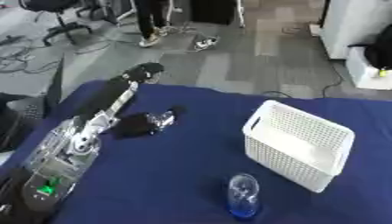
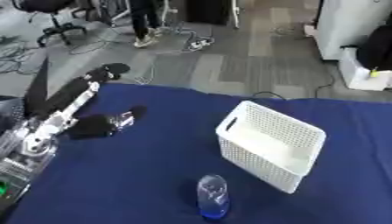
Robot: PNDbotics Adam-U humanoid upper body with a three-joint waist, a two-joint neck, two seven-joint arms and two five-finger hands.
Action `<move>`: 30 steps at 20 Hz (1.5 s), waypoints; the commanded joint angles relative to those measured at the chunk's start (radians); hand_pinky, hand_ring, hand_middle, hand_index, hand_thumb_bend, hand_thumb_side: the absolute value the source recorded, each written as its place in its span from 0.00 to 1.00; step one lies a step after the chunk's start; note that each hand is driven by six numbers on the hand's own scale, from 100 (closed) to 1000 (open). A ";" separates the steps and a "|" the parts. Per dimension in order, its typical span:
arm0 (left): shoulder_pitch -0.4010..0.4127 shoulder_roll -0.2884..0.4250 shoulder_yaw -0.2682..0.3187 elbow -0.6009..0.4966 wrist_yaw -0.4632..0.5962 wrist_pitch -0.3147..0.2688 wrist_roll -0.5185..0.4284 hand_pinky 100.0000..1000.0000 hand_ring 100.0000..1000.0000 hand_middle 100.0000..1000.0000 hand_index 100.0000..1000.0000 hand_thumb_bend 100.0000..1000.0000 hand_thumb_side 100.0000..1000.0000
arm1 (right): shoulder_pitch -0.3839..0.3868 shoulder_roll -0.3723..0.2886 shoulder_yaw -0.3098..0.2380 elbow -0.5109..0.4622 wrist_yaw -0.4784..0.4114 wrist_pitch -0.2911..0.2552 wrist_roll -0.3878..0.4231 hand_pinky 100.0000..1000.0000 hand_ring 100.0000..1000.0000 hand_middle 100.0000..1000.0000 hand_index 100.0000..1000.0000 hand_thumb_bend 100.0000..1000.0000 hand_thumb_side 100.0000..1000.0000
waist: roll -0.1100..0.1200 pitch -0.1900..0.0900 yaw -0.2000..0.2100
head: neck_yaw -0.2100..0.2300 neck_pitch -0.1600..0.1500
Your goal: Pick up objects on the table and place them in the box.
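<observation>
At far left the left robot hand (image 1: 148, 71) is over the worktop (image 1: 176, 175); it looks open. The clear bottle (image 1: 243, 195) near the box (image 1: 297, 144) looks light, slippery, best taken mid-body.

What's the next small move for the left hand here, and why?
Probably move the left hand right, toward the clear bottle. It seems open and empty, while the white perforated plastic box stands off to the right, so the bottle has to be grasped before being carried across.
</observation>
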 commanded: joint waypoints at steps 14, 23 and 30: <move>-0.104 -0.053 -0.084 0.079 -0.085 -0.139 -0.047 0.96 0.84 0.89 0.95 0.38 0.70 | -0.013 -0.006 -0.002 -0.012 -0.013 -0.002 0.009 0.52 0.56 0.55 0.68 0.04 0.77 | 0.007 -0.012 -0.014 | 0.000 -0.005; -0.138 -0.102 -0.114 0.134 -0.195 -0.160 -0.079 0.97 0.84 0.90 0.95 0.41 0.74 | -0.014 -0.002 0.000 -0.012 -0.018 -0.003 0.013 0.52 0.56 0.55 0.68 0.03 0.77 | 0.010 -0.013 -0.019 | 0.001 -0.001; -0.150 -0.139 -0.142 0.177 -0.216 -0.179 -0.095 0.98 0.85 0.91 0.96 0.41 0.76 | -0.017 0.002 0.003 -0.012 -0.022 -0.004 0.018 0.52 0.56 0.55 0.68 0.03 0.78 | 0.012 -0.012 -0.025 | 0.000 0.000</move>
